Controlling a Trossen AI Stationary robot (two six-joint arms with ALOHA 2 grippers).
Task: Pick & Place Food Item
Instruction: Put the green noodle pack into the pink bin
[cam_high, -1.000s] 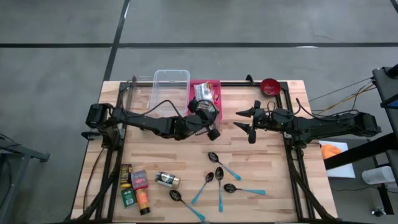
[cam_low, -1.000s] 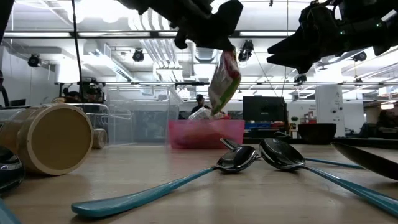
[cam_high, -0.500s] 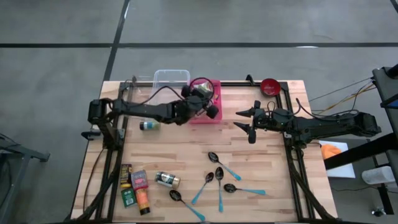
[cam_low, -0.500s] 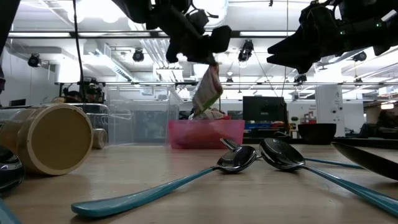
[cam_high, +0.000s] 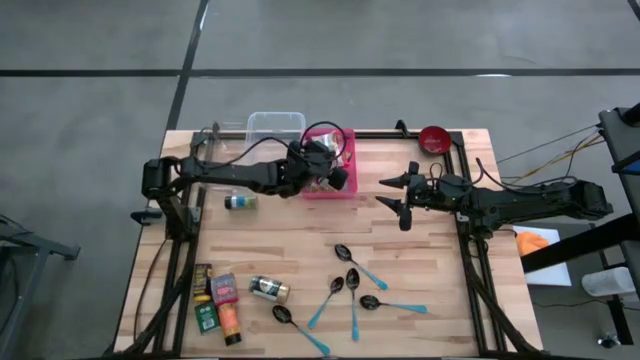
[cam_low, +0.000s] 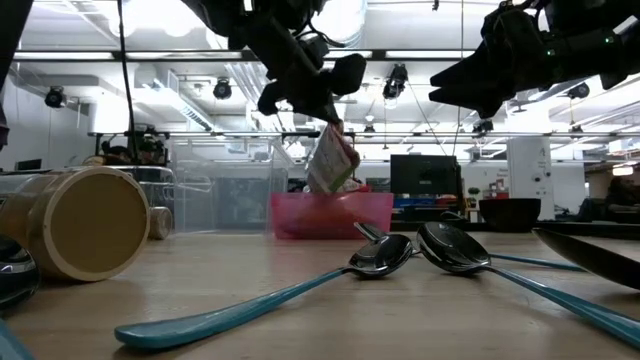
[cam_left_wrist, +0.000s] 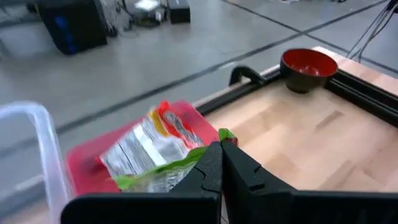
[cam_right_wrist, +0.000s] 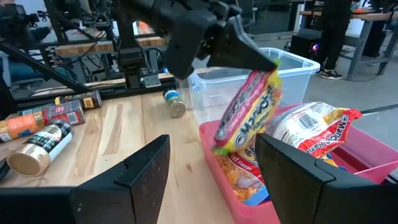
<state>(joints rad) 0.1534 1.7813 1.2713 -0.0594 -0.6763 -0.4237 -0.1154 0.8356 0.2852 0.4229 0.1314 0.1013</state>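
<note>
The left gripper (cam_high: 322, 163) has carried the snack packet (cam_low: 331, 162) up from mid-tabletop to the pink bin (cam_high: 331, 187) at twelve o'clock, and it has dropped lower since a moment ago. It's clamped shut on the packet's top edge. The packet hangs long axis near vertical, slightly tilted, straight below the gripper at six o'clock, its bottom end right at the bin's rim. It's a crinkly pouch, pink and yellow with a green edge, light and floppy by the look of it. Another packet (cam_right_wrist: 311, 127) already lies in the bin. The right gripper (cam_high: 400, 194) waits at three o'clock, fingers spread, holding nothing. The left arm is plainly nearer.
</note>
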